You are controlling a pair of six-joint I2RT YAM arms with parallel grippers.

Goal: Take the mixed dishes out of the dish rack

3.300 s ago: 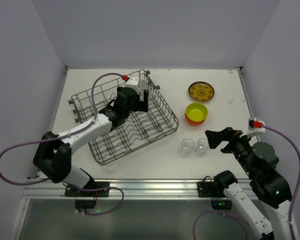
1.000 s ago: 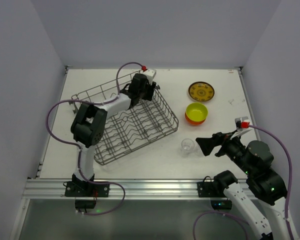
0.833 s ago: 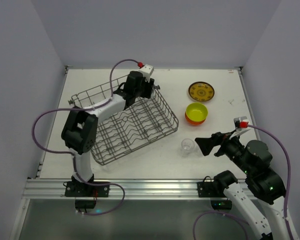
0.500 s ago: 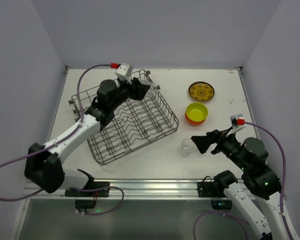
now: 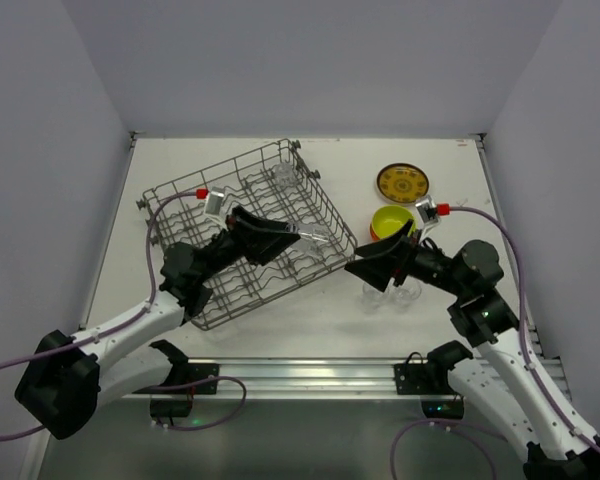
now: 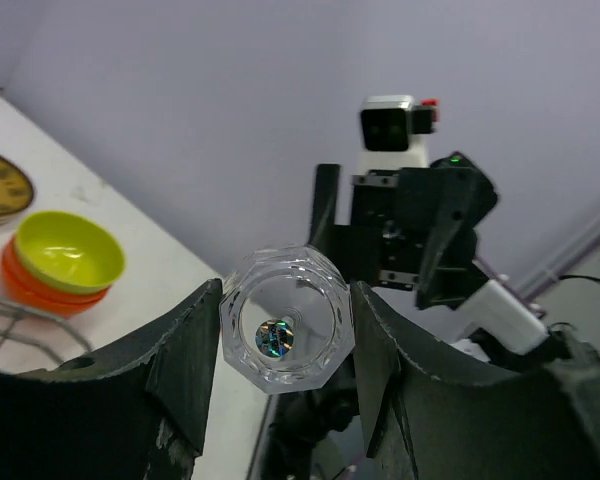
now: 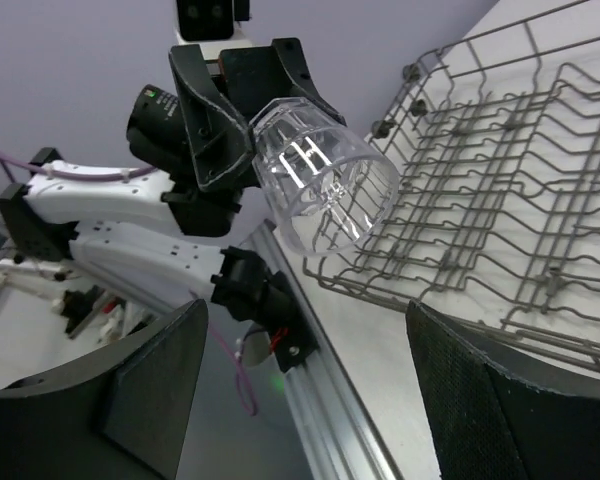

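A white surface [image 5: 440, 160] is boxed in by plain lavender-grey walls [image 5: 310, 60], with a metal rail [image 5: 300, 375] along its near edge. The dish rack [image 5: 195, 290] sits left of centre, turned at an angle; a clear glass cup shows on its wires.

The left arm reaches from the near left corner over the rack's near right side. Its left claw [image 6: 287, 300] is clenched on a clear glass cup [image 7: 325, 185], held up off the surface and lying sideways. The right arm bends in from the right, and its right claw [image 7: 308, 308] faces that cup with fingers spread wide and nothing between them, close to it but apart.

Behind the right arm, a lime-yellow bowl [image 6: 68, 252] nests in an orange bowl [image 6: 40, 290]. The brown-gold patterned plate [image 5: 402, 183] lies flat beyond them.

Two other glass cups [image 5: 374, 297] stand on the surface under the right claw, largely covered by it from above. From the left wrist, the plate is cut off at the edge.
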